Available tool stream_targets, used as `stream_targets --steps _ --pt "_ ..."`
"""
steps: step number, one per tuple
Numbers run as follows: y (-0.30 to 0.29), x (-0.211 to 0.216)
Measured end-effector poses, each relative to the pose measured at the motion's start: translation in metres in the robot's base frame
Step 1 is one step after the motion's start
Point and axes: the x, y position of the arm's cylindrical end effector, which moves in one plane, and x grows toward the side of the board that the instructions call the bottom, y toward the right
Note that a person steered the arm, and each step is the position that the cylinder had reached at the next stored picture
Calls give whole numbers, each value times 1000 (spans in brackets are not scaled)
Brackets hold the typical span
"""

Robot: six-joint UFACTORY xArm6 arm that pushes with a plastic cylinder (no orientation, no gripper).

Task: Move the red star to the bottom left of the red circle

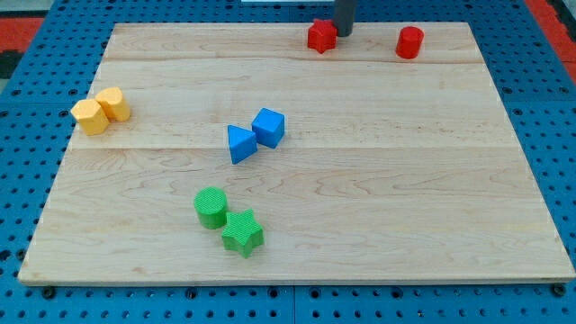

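Starting at the view's left, two yellow blocks [100,111] sit touching each other right at the worktop's [405,180] left edge. Toward the middle, a blue triangle [239,144] and a blue cube [268,127] touch, and below them a green cylinder [211,207] touches a green star [243,232]. None of these lies near the work.

Up at the view's top, the red star [321,36] sits close to the far edge, with my tip [343,33] just beside it, on its right, seemingly touching. The red circle [409,42] stands apart, further right along the same edge. I carry no claw, only the rod, so nothing opens or closes.

The risk, as I judge it: my tip is on the star's right side, between star and circle. Pushing from here would drive the star leftward, away from its goal. Both red blocks are also near the far edge, so a push toward the top could slide one off. Going round too tightly could nudge the circle.
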Motion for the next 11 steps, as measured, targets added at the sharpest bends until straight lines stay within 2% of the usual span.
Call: stream_targets --steps 1,2,3,4,5,6,7,8,9,10,11 --pt "-29 1" --pt "-41 29" --pt "-49 18" --pt "-86 5" --pt "-65 40" --pt "5 71" --pt "-24 75" --pt "-92 61" --pt "-118 89" --pt "-100 103" --pt "-52 118"
